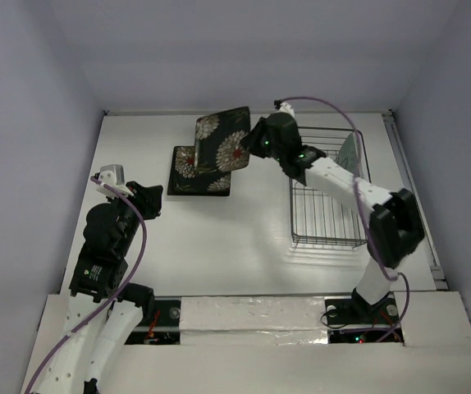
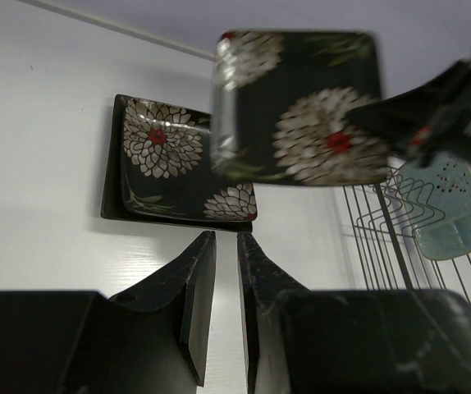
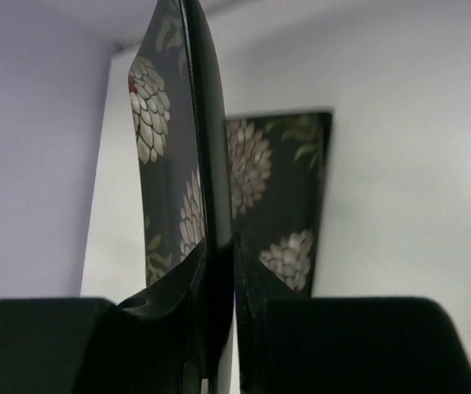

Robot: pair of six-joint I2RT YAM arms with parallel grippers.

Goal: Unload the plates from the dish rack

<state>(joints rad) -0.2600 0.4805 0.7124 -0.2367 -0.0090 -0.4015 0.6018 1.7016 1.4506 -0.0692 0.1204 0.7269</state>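
Observation:
My right gripper point(image 1: 253, 141) point(image 3: 221, 242) is shut on the edge of a square black plate with white flowers point(image 1: 221, 135) point(image 2: 301, 107) point(image 3: 196, 123). It holds that plate tilted in the air, left of the dish rack point(image 1: 326, 220) point(image 2: 375, 234). Below it a second black flowered plate point(image 1: 188, 168) point(image 2: 166, 164) point(image 3: 276, 189) lies flat on the table. A pale mint plate point(image 1: 349, 152) point(image 2: 453, 215) stands in the rack's far end. My left gripper point(image 1: 155, 195) point(image 2: 226, 236) hovers low near the lying plate, its jaws a narrow slit apart with nothing between them.
Grey walls close in the white table at the back and on both sides. A rail point(image 1: 420, 205) runs along the table's right edge, just beyond the rack. Purple cables point(image 1: 137, 246) loop off both arms.

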